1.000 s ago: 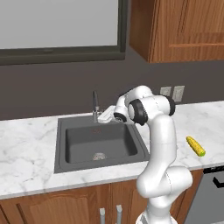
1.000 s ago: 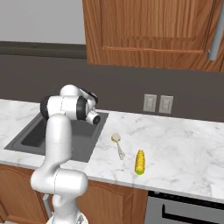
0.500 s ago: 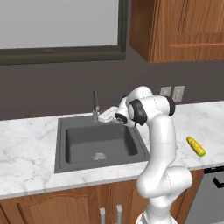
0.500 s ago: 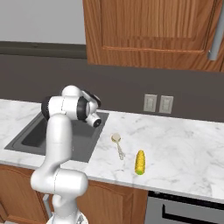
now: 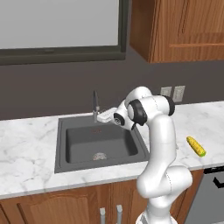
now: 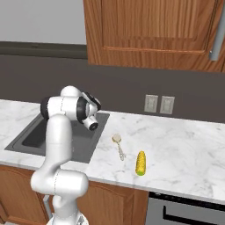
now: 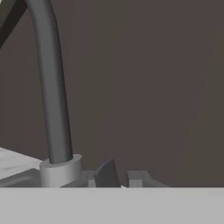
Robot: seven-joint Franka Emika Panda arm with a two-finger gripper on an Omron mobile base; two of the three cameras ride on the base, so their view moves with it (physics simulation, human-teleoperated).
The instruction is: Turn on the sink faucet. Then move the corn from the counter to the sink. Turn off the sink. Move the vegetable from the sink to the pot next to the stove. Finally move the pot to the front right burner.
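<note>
Tool (image 7: pixel 117 178) has just pinched nearly shut — a second ago its jaws stood a bit wider. In the hand view the two small dark finger tips (image 7: pixel 106 174) stand a little apart with the dark faucet lever between them, a firm grip not clear; it looks set up to move the lever. The hand has also crept a little toward the tap over that second.

What that means, as I read it: step one, turning the water on, is still in hand. No water stream visible yet.

Pose: white arm rises from the base, elbow high, forearm reaching left and back over the rear right corner of the dark grey rectangular recessed sink (image 5: pixel 78 148), hand roughly level, pointed at the tap's base.

Near to far:
- small yellow corn cob with a greenish end (image 6: pixel 140 163) lies on the white marble desk (image 6: pixel 184 149) near its front edge, untouched, well apart from the basin
- slim dark grey metal faucet (image 5: pixel 95 106) stands upright behind the basin, tool just beside its foot — contact not clear.
</note>
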